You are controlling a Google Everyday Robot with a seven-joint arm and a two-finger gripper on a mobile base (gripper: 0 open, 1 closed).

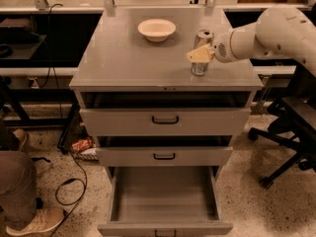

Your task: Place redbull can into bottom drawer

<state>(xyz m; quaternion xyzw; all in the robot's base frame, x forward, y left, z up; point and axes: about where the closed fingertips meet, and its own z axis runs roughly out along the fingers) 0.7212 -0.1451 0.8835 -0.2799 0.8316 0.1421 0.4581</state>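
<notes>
The redbull can [203, 37] stands upright on the grey cabinet top [128, 58], near its right front corner. My gripper [200, 55] reaches in from the right on a white arm [276, 33]. It sits at the can's middle, covering part of it, with its tan tip pointing left. The bottom drawer [165, 227] is pulled out towards me and its inside is bare. The two shallower drawers [165, 120] above it are slightly ajar.
A white bowl [156, 29] sits at the back middle of the cabinet top. A black office chair [291, 132] stands to the right. A person's leg and shoe [22, 201] and loose cables [69, 186] are on the floor at left.
</notes>
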